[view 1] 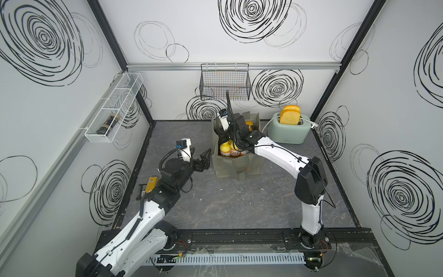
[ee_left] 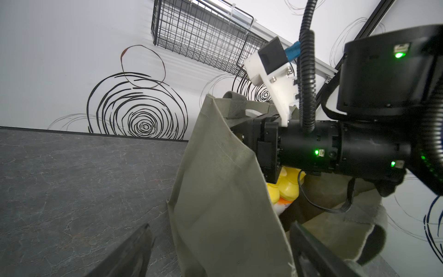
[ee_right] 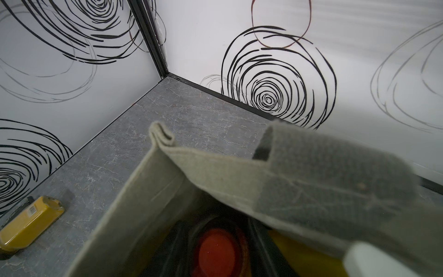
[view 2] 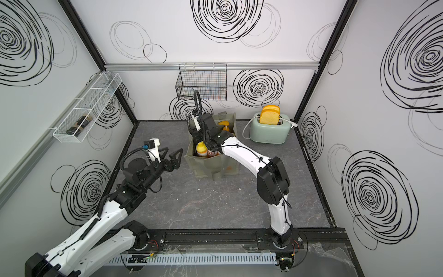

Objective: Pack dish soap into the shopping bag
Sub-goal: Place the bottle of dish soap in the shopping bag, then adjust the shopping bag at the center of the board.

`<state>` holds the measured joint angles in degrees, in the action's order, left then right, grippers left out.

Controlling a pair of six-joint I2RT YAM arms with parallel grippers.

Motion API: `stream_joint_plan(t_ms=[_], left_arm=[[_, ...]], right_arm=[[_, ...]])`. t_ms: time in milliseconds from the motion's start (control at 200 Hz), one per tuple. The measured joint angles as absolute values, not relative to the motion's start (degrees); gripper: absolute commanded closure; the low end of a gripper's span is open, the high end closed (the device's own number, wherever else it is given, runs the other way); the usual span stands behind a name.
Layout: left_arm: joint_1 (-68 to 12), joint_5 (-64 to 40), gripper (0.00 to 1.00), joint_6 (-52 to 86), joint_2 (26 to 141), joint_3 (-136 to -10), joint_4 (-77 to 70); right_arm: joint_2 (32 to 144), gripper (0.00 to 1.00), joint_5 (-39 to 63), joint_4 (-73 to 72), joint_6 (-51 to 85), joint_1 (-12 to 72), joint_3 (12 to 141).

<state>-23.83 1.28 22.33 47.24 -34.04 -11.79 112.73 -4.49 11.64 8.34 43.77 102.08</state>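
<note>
The shopping bag (view 1: 230,165) stands upright on the grey bench (view 1: 239,203), toward the back middle, near a mint toaster (view 1: 288,130) that holds two bread slices. In both top views small yellow bottles (view 1: 225,150) stand inside the bag at its near side, and an orange pump (view 1: 249,124) shows at its far side. The right arm reaches down through the bag's mouth, so the right jaws are hidden from above. The right wrist view shows a red cap (ee_right: 217,249) low in the bag between two dark blurred shapes, with a yellow bottle (ee_right: 309,262) next to it. I cannot tell whether the right jaws grip anything. The left jaws are spread wide and empty, just beside the bag's wall on the left arm's side. A yellow block (view 1: 151,184) lies on the bench by the left wall.
</note>
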Motion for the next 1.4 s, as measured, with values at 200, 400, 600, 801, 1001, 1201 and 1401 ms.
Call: stream_joint_plan(t_ms=[200, 400, 600, 801, 1001, 1201, 1401], left_arm=[[-23.83, 1.32, 0.08, 22.33, 47.24, -34.04, -11.79], [-23.83, 1.37, 0.08, 22.33, 47.24, -34.04, -11.79], [-23.83, 1.54, 0.08, 22.33, 47.24, -34.04, -11.79], [-24.01, 2.04, 0.08, 22.35, 47.88, -34.06, -11.75], [-25.08, 4.14, 0.14, 22.17, 51.35, -38.33, -6.92], [-26.17, 5.5, 0.21, 20.45, 63.16, -61.65, 5.91], [-27.33, 7.31, 0.21, 16.4, 74.85, -85.38, 17.1]], right_arm=[[112.73, 0.46, -3.29, 11.44, 8.54, 43.77, 102.08], [112.07, 0.42, -2.7, 11.51, 8.56, 43.64, 102.06], [106.78, 0.37, -2.17, 11.7, 8.47, 43.18, 100.55], [95.15, 0.33, -0.36, 12.03, 7.77, 40.56, 96.18], [85.27, 0.37, -0.4, 16.14, 5.74, 35.51, 95.22], [75.96, 0.41, -0.78, 20.12, 4.25, 29.43, 87.53], [73.32, 0.37, 1.23, 23.49, 3.77, 22.63, 82.63]])
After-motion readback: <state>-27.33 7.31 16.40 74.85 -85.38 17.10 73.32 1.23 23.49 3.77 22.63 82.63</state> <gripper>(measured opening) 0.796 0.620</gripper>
